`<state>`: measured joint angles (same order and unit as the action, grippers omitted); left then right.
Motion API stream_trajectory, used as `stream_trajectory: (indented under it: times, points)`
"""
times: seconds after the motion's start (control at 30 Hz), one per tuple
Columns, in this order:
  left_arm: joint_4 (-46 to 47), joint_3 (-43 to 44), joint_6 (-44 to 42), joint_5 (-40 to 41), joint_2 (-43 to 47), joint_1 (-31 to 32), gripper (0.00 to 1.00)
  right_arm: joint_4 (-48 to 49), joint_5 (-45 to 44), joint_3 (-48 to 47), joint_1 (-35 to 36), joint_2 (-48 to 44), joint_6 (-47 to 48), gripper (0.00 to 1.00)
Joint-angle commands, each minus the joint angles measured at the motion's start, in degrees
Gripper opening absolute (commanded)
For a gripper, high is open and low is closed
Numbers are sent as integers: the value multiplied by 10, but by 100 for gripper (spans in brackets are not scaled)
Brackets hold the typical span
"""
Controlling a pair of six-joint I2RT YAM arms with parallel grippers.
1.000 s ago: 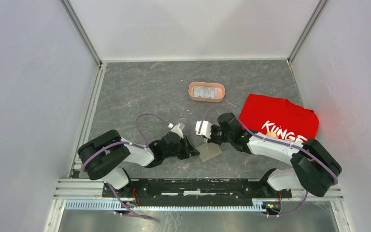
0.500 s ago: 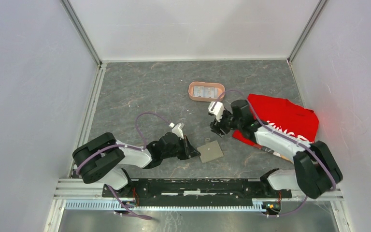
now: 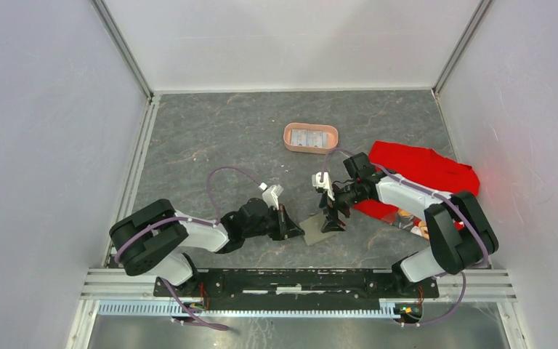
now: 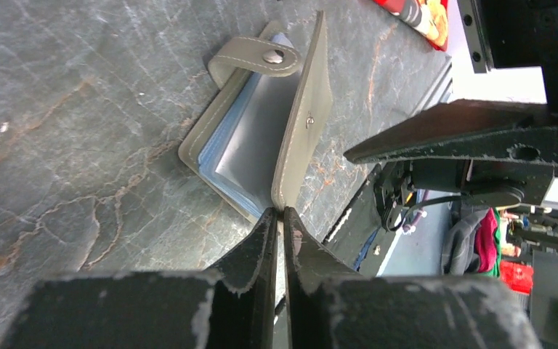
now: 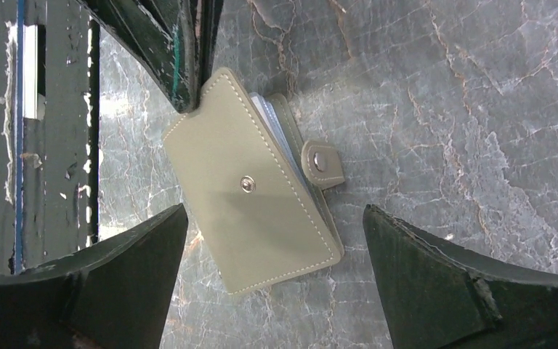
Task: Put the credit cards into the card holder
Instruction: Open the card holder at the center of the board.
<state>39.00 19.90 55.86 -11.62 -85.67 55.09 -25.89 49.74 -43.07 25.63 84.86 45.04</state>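
Observation:
The olive-grey card holder [image 3: 320, 227] lies on the stone table between the two arms, its strap with a stud [image 5: 321, 163] hanging loose. My left gripper [image 4: 280, 212] is shut on the corner of its cover [image 4: 306, 109], which stands raised, showing clear pockets [image 4: 251, 142] inside. From above, the cover [image 5: 254, 196] shows its centre stud, and the left fingers [image 5: 189, 58] pinch its corner. My right gripper [image 5: 276, 211] hangs open over the holder with nothing in it. The credit cards [image 3: 310, 136] lie in the pink tray [image 3: 288, 138] farther back.
A red cloth with white lettering [image 3: 429, 169] lies to the right, partly under the right arm. The metal rail of the arm bases [image 3: 290, 280] runs along the near edge, close in front of the holder. White walls enclose the table.
The right gripper has opened wide; it rose toward the tray, then came back down over the card holder. The left gripper has kept its pinch on the cover.

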Motion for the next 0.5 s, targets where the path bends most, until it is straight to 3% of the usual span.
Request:
stream_trajectory:
  times: [0.0, 0.17, 0.3, 0.47]
  points:
    - [39, 19, -52, -28, -8, 3, 12, -34, 9, -28, -10, -4, 47, 98]
    - [27, 27, -67, -44, -11, 3, 13, -79, 27, -69, -8, 26, 112, 96]
    - [18, 32, -72, -40, -7, 3, 13, -212, 64, -122, 8, 91, 224, 74]
    - [16, 34, -76, -37, -5, 3, 13, -191, 32, -111, 19, 89, 207, 49]
